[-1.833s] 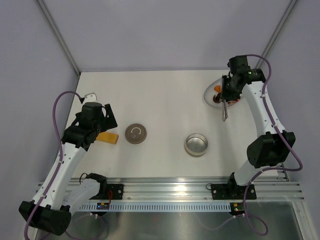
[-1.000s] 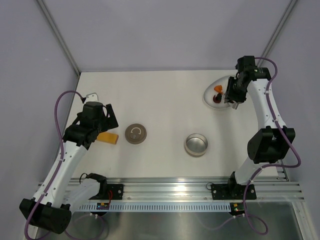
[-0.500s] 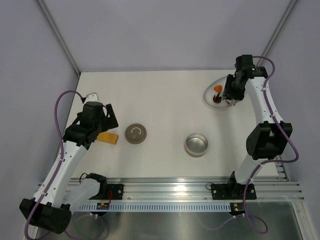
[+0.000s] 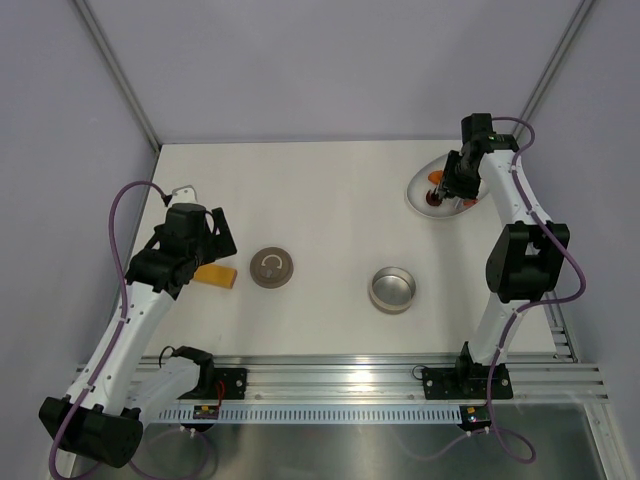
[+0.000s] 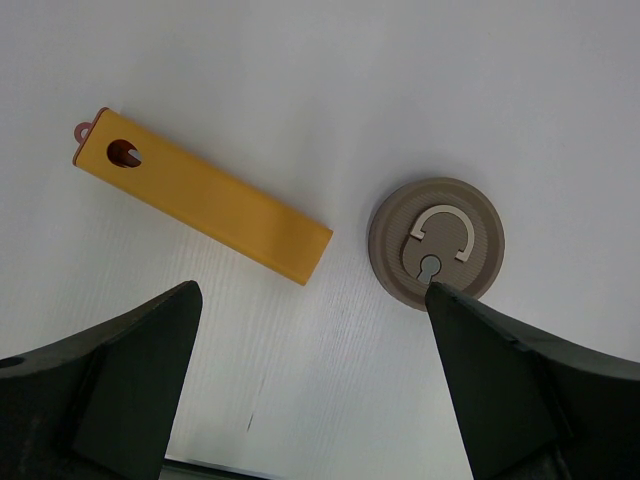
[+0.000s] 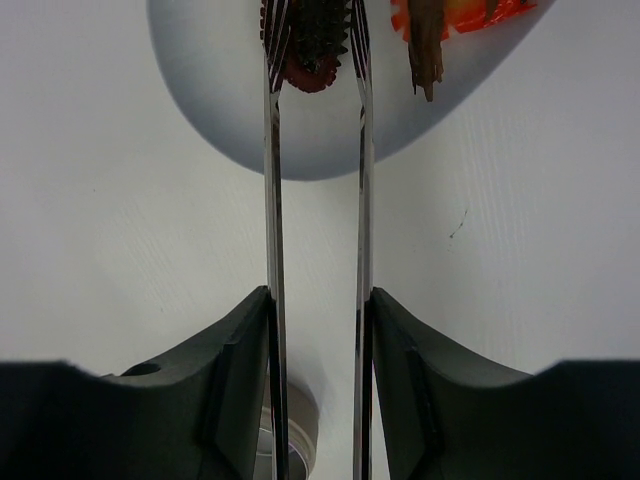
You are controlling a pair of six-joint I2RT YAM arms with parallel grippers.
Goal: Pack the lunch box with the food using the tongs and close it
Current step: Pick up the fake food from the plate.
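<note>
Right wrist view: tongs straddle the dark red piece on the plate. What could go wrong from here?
The tongs bracket the dark red piece only at their tips; it may slip out before reaching the lunch box, well away from the plate. The orange piece close by could get nudged.

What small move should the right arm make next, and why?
Probably squeeze the right gripper further: the long thin silver tongs it holds straddle the dark red-brown ridged food piece on the white oval plate, arms apart.
</note>
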